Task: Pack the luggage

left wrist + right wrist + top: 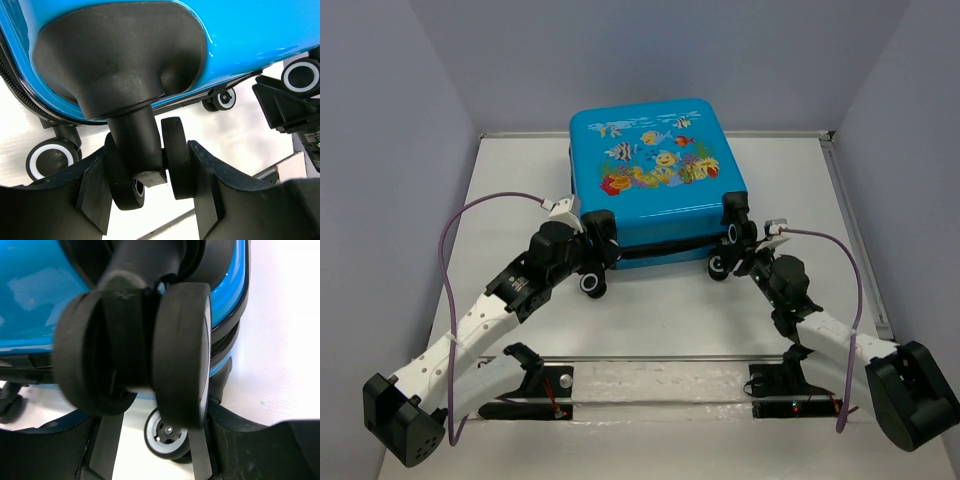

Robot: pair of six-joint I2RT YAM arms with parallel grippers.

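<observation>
Largely hidden: right fingers (pixel 107 447) behind blurred luggage wheel (pixel 181 350).

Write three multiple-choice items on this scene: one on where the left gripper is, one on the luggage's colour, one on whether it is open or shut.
1. The left gripper has its fingers either side of:
A) a wheel of the luggage
B) the zip pull
C) a carry handle

2. The luggage shell is:
A) red
B) bright blue
C) green

3. The luggage lies:
A) open, lining showing
B) closed, fish print facing up
C) upright on its wheels

Answers:
1 A, since the left wrist view shows the twin black wheel between the two fingers.
2 B, since every view shows a bright blue shell.
3 B, since the top view shows the shell shut and flat on the table with the print on top.
</observation>
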